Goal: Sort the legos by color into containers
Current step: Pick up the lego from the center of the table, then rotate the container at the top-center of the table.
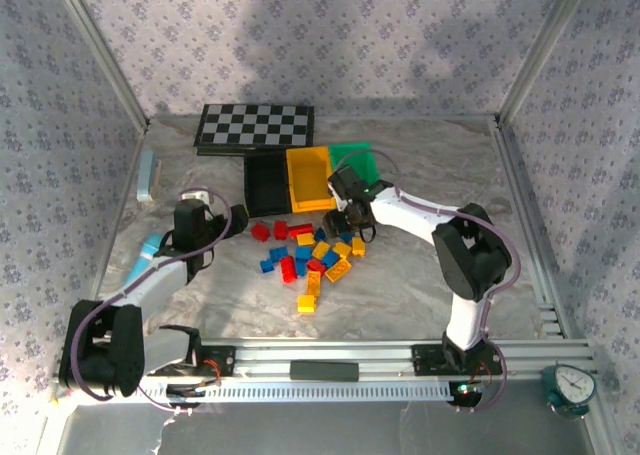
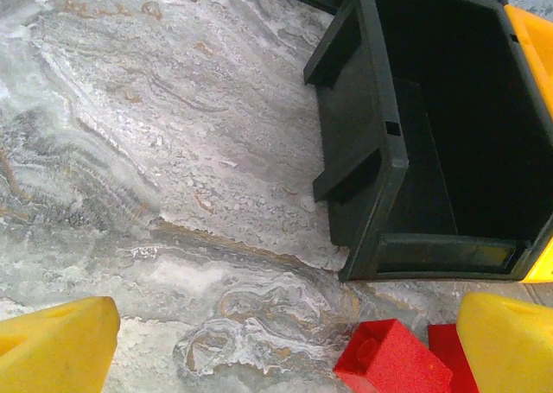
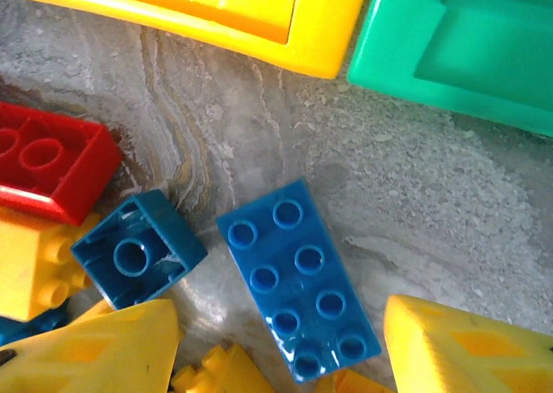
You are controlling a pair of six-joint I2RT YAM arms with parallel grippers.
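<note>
Three bins stand side by side at the far middle of the table (image 1: 420,275): black bin (image 1: 265,183), yellow bin (image 1: 310,178), green bin (image 1: 352,158). The legos (image 1: 310,257) lie scattered just in front. The right tool (image 3: 281,350) straddles a blue brick (image 3: 298,281) lying flat, jaws apart, not clamping it. The left tool (image 2: 285,350) gapes wide near the black bin.

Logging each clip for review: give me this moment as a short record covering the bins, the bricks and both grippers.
bins: black bin, yellow bin, green bin side by side, beyond the pile
legos: red, blue and yellow, loose on the table, none seen in a bin
left gripper: open, empty, near the black bin, red brick by one finger
right gripper: open, fingers either side of a flat blue brick
other: checkerboard behind the bins
</note>
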